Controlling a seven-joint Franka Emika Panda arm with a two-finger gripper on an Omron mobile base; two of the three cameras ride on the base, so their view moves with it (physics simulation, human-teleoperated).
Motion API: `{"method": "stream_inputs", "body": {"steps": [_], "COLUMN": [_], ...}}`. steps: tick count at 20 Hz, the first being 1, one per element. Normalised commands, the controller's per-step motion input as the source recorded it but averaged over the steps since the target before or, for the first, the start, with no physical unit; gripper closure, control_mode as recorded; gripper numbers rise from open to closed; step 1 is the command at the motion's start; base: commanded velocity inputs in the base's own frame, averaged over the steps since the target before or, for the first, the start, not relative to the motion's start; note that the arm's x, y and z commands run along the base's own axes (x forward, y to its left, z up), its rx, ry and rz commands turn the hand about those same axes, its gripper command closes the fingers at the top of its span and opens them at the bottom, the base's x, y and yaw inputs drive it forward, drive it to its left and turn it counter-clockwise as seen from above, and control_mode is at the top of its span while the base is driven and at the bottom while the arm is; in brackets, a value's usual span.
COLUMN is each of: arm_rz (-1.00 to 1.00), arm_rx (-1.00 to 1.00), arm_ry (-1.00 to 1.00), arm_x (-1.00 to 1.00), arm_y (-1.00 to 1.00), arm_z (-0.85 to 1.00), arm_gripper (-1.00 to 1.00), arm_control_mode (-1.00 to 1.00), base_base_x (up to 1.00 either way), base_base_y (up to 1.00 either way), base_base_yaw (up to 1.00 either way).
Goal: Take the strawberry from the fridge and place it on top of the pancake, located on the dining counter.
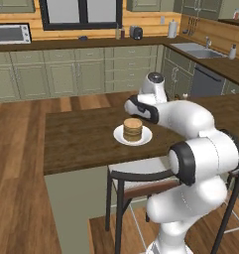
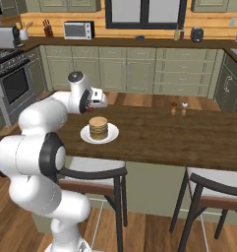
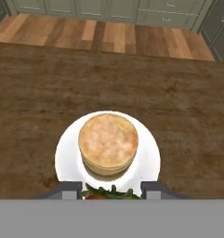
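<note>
One strawberry (image 3: 105, 194), red with green leaves, held between the closed gripper (image 3: 111, 189) tips, above the near rim of the plate (image 3: 66, 153). One pancake (image 3: 108, 144) stack, round, tan-brown, paler on top, centred on that white plate on the dark wooden counter (image 3: 34, 93). Two stools (image 2: 98, 173) tucked beside the counter

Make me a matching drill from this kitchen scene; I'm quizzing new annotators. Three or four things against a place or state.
Things:
1. pancake
2. strawberry
3. microwave
4. plate

Places or states:
A. held between the gripper fingertips
B. on the wall counter under the window
C. stacked on the plate
D. resting on the dining counter

Pairs: 1-C, 2-A, 3-B, 4-D
</note>
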Motion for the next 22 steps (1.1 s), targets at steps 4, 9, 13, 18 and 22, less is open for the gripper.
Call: {"method": "stream_inputs", "body": {"steps": [4, 9, 13, 18, 22], "arm_rz": [0.0, 0.0, 0.0, 0.0, 0.0], "arm_rx": [0.0, 0.0, 0.0, 0.0, 0.0], "arm_ry": [0.0, 0.01, 0.0, 0.01, 0.0], "arm_x": [0.66, 0.36, 0.19, 0.05, 0.01], "arm_y": [0.0, 0.02, 0.0, 0.02, 0.03], "arm_z": [-0.49, -0.38, -0.31, -0.31, -0.26], "arm_gripper": [1.0, 1.0, 1.0, 1.0, 1.0], "arm_control_mode": [-1.0, -1.0, -1.0, -1.0, -1.0], "base_base_x": [0.0, 0.0, 0.0, 0.0, 0.0], "base_base_y": [0.0, 0.0, 0.0, 0.0, 0.0], "base_base_yaw": [0.0, 0.0, 0.0, 0.0, 0.0]}}
